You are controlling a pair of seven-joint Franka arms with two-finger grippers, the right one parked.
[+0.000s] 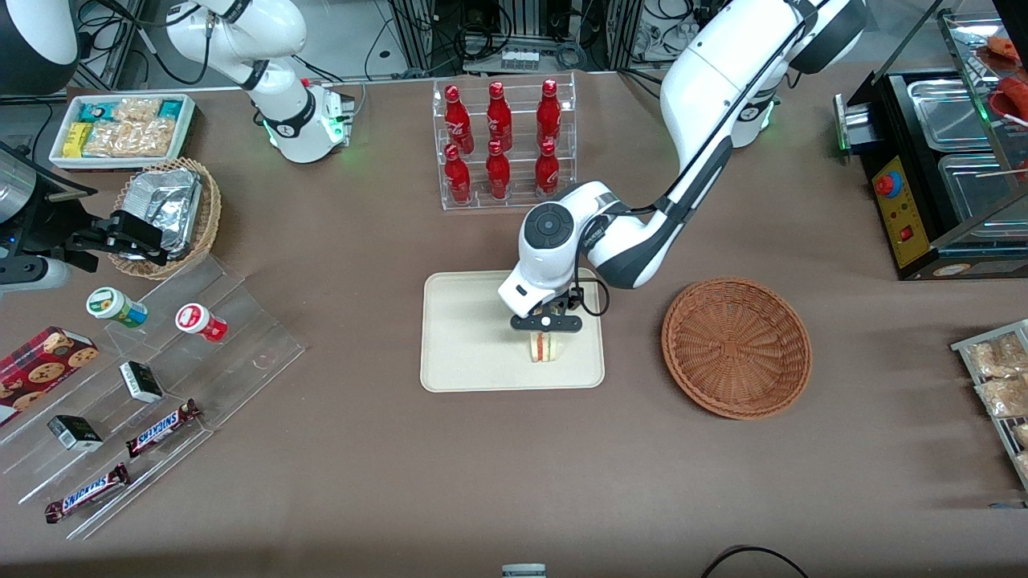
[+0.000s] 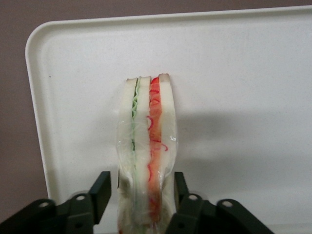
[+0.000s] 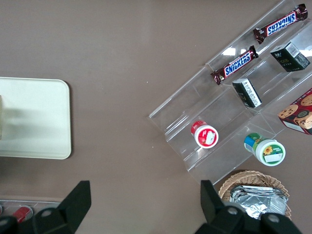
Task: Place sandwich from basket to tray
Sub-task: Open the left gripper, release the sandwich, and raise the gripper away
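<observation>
Sandwich (image 2: 146, 146) stands on edge on the tray (image 1: 458, 337), the hand (image 2: 141, 195) open around it; released there, it might tip over sideways, though likely onto the tray.

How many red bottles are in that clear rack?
6, in the clear rack: three on the upper step, three on the lower. The end effector is at the sandwich on the tray.
</observation>
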